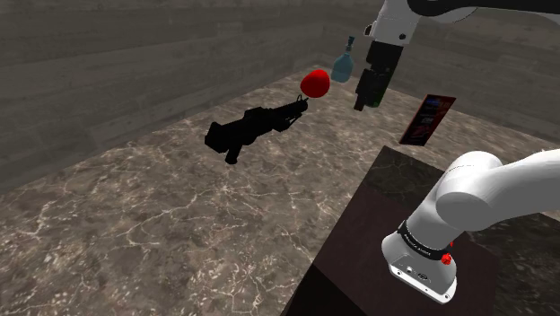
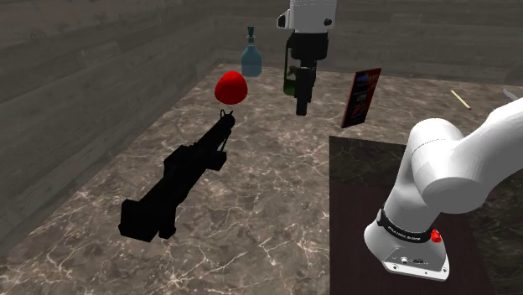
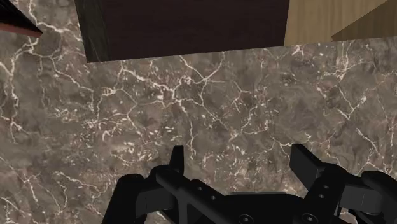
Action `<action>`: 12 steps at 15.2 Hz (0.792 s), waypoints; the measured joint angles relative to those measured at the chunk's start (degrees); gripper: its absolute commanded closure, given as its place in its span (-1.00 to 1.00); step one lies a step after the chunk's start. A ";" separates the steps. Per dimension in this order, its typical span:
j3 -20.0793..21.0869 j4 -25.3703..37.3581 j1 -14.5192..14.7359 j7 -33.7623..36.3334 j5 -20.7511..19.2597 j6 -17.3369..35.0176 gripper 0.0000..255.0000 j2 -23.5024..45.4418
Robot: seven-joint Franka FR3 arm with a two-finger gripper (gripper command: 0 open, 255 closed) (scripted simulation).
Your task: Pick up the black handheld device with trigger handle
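Marble worktop [image 1: 135,233], grasp not yet begun.
Your jaws hang spread and empty; the black trigger-handled device [image 1: 254,127] lies untouched, well apart, toward the shoulder view's left: approach, closing and lifting remain.

No words or numbers can be read anywhere: the dark flat box [image 1: 428,119] standing at the upper right of the shoulder view has red and blue print on it, but the marks are too tiny to make out.
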 measured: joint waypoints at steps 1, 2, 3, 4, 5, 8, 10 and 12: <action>0.00 0.00 0.00 0.00 0.00 0.00 -1.00 0.00; 0.48 0.00 0.24 0.46 0.36 0.78 -1.00 0.51; 1.18 0.24 0.58 1.15 0.85 1.69 -1.00 1.21; 2.03 0.69 1.01 1.97 1.43 2.86 -1.00 2.31; 2.76 0.21 1.34 2.56 1.89 4.59 -1.00 3.06; 5.61 2.29 2.62 5.32 3.47 8.71 -1.00 7.38; 7.41 3.21 3.36 7.12 4.24 11.17 -1.00 9.48; 9.12 4.25 3.94 8.69 4.72 14.52 -1.00 12.68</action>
